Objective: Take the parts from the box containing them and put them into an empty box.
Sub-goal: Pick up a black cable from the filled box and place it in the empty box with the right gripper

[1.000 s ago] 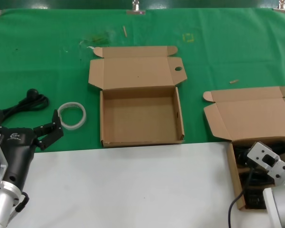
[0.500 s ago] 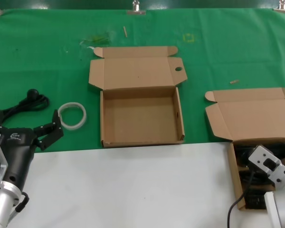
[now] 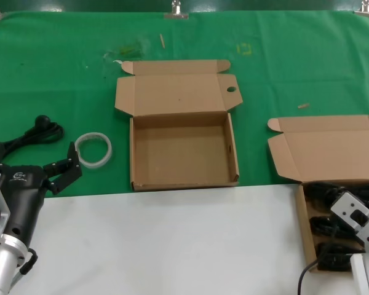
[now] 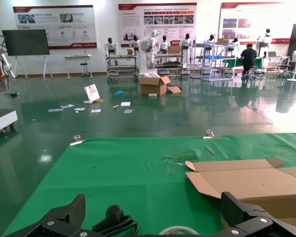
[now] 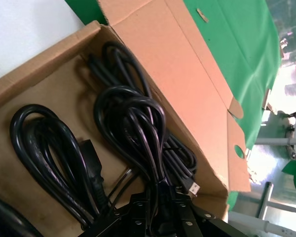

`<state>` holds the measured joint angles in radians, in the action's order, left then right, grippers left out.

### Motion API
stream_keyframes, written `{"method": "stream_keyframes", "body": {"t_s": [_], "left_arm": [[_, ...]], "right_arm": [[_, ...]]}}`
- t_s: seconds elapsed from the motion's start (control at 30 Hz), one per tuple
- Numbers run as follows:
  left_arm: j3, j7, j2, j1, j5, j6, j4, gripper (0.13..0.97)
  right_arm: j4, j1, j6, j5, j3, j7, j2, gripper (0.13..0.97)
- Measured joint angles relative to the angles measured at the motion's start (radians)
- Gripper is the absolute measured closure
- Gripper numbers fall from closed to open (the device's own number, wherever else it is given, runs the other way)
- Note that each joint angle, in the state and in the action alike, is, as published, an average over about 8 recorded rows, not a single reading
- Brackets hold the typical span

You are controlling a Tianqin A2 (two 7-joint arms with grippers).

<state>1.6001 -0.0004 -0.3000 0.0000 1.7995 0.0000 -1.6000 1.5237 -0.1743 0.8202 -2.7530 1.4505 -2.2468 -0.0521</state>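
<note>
I had the right gripper [image 5: 155, 210] down inside the box of cables [image 3: 302, 212], right of the empty box [image 3: 183, 153], its fingers pinched on one looped black cable [image 5: 133, 123]. More coiled cables [image 5: 49, 153] lay beside that one in the same box. The empty box sat open on the green cloth [image 3: 55, 74], lid flap up. My left gripper [image 3: 66, 170] hung left of the empty box, jaws spread, near the white ring [image 3: 93, 149] and black cord [image 3: 31, 134].
</note>
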Motion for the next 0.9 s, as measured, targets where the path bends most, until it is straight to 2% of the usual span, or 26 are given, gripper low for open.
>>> {"method": "stream_keyframes", "body": {"t_s": [0.43,0.9], "left_arm": [[0.0,0.0,0.0,0.0,0.0,0.0,0.0,0.132],[0.0,0.0,0.0,0.0,0.0,0.0,0.0,0.132]], "right_arm": [[0.101,0.022,0.055,0.0,-0.002,-0.003,0.001,0.916],[0.225,0.035,0.126,0.0,0.059,0.032,0.001,0.941]]}}
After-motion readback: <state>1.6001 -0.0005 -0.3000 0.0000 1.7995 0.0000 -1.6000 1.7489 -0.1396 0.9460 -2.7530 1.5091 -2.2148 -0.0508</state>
